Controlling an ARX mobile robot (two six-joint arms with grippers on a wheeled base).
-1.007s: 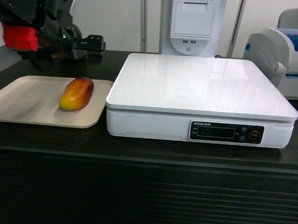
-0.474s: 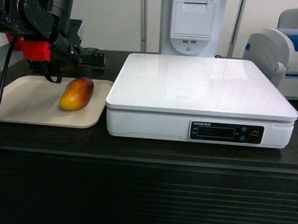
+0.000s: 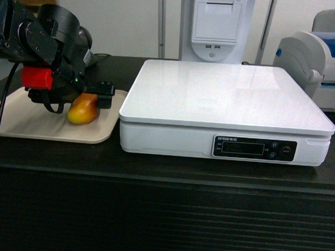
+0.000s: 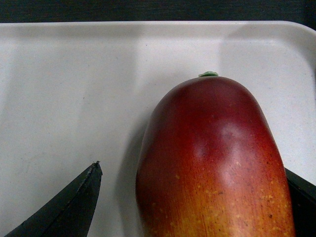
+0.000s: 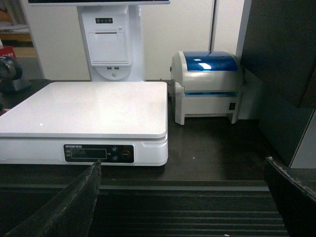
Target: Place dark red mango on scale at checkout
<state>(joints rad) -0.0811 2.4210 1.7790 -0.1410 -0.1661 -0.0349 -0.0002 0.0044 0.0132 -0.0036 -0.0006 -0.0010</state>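
Head view: dark red mango [image 3: 83,110] lies on the beige tray [image 3: 21,120], at the tray's right end, just beside the scale [image 3: 225,100]; both sit on the black checkout worktop [image 3: 165,165]. Left end effector [image 3: 86,99] is down over the fruit, its black body hiding the mango's upper part; from here the gap between fingers cannot be read. Left wrist view supplies it: fingers spread wide, one dark fingertip [image 4: 74,202] clear of the mango [image 4: 215,163] on the left with bare tray [image 4: 74,89] between, the other just at the skin at the right edge; contact there cannot be told. That view also shows a small green stem stub [image 4: 208,74] and red skin fading to orange, hidden from the head camera. Right wrist view: right end effector [image 5: 182,202] held off the worktop front, fingers wide apart, nothing between them; scale [image 5: 89,106] top bare, a white-and-blue printer [image 5: 207,84] behind its right.
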